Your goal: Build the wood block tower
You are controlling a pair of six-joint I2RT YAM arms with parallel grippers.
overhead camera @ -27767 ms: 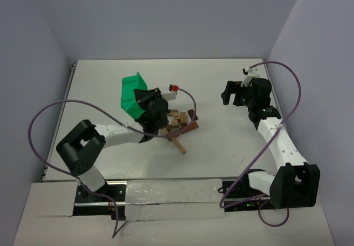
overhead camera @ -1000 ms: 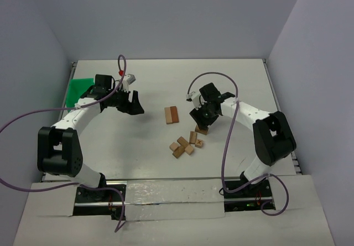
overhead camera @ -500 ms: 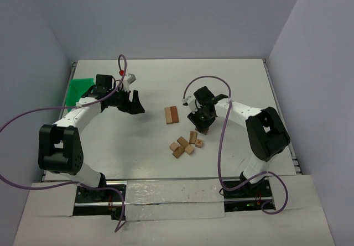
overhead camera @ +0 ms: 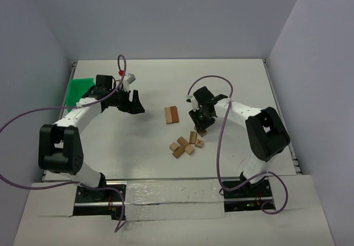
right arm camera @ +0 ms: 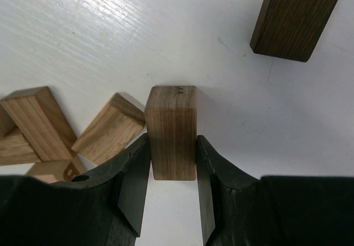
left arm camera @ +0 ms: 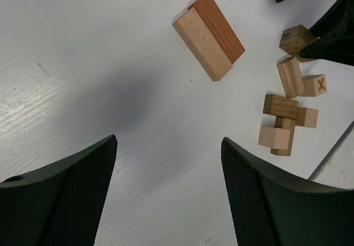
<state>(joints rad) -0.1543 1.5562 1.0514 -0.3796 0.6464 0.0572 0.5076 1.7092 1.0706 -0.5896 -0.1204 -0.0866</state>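
Wood blocks (overhead camera: 185, 144) lie loose in a small heap near the middle of the table (overhead camera: 232, 80) — we see no tower yet. The right pincer (right arm camera: 171, 146) reaches down at the heap's far right edge. Its fingers (right arm camera: 133, 174) press both sides of one upright block (right arm camera: 171, 121), gripping it, probably to lift it as a first piece. Two flat bars (overhead camera: 172, 115) lie apart, just left. The left pincer (left arm camera: 168, 141) hangs wide open and empty, well left of the blocks — out of the way, we judge.
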